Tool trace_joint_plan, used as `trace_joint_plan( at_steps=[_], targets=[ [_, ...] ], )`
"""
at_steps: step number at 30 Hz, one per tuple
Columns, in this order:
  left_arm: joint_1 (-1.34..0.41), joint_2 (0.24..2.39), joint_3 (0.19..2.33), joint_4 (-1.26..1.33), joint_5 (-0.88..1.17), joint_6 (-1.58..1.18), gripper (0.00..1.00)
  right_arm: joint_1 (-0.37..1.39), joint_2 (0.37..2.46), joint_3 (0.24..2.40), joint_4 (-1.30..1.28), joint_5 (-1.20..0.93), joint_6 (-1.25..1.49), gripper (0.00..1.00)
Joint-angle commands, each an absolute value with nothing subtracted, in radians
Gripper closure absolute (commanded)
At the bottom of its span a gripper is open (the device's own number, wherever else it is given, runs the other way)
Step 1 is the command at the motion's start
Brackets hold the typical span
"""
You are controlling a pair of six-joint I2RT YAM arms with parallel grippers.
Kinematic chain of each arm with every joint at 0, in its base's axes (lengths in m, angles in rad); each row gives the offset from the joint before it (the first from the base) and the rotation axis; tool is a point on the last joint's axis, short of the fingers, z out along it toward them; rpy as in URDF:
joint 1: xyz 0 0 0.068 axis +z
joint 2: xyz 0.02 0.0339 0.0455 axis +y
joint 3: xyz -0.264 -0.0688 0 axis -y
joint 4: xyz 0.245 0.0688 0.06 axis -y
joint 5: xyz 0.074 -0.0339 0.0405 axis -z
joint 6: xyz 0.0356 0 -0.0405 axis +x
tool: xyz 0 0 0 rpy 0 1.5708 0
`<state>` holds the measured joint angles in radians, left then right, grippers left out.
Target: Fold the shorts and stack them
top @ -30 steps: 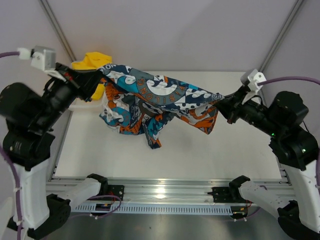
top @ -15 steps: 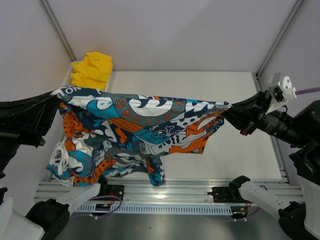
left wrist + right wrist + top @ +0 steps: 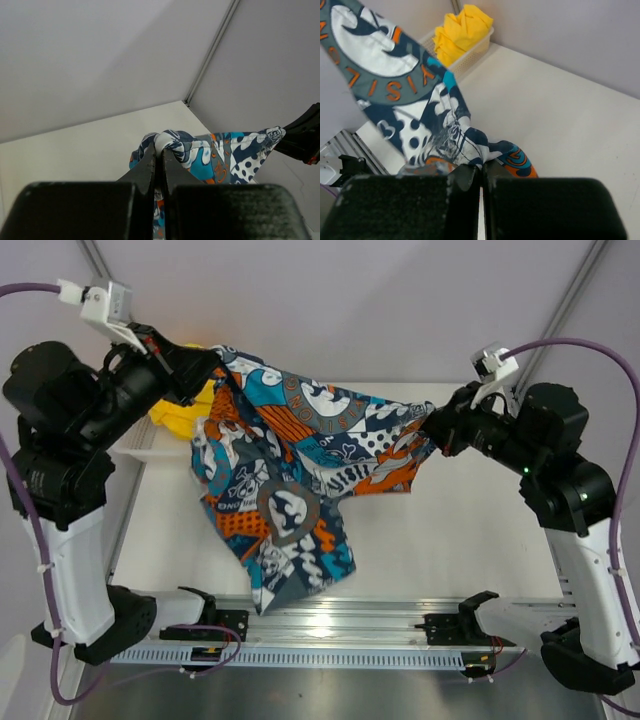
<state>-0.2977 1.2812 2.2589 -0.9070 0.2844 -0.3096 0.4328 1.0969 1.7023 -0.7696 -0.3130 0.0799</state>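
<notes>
While left gripper point(image 3: 214, 367) and right gripper point(image 3: 432, 428) stay clamped on its corners | printed shorts point(image 3: 290, 470) swing back up over table point(image 3: 460, 540) | fold pending

Bright, even light; soft shadows; fg blurry.

Blue, orange, black and white printed shorts point(image 3: 300, 470): thin, soft, matt cloth, creased. Plain yellow shorts point(image 3: 462, 25): matt, crumpled cloth. White plastic basket point(image 3: 472, 50): slightly glossy. White desk point(image 3: 460, 540): smooth, matt. Silver metal rail point(image 3: 330, 625): grooved, shiny.
</notes>
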Motion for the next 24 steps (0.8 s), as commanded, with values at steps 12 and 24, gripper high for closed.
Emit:
trace_joint_plan(
  at_steps=[12,24],
  targets=[
    [-0.288,0.893,2.18,-0.818,0.334,-0.324,1.0,0.431,0.845,1.746,-0.787,-0.627,0.198,1.0],
    [-0.288,1.199,2.306,-0.772,0.407,-0.397,1.0,0.431,1.058,1.921,-0.959,-0.572,0.204,1.0]
  ],
)
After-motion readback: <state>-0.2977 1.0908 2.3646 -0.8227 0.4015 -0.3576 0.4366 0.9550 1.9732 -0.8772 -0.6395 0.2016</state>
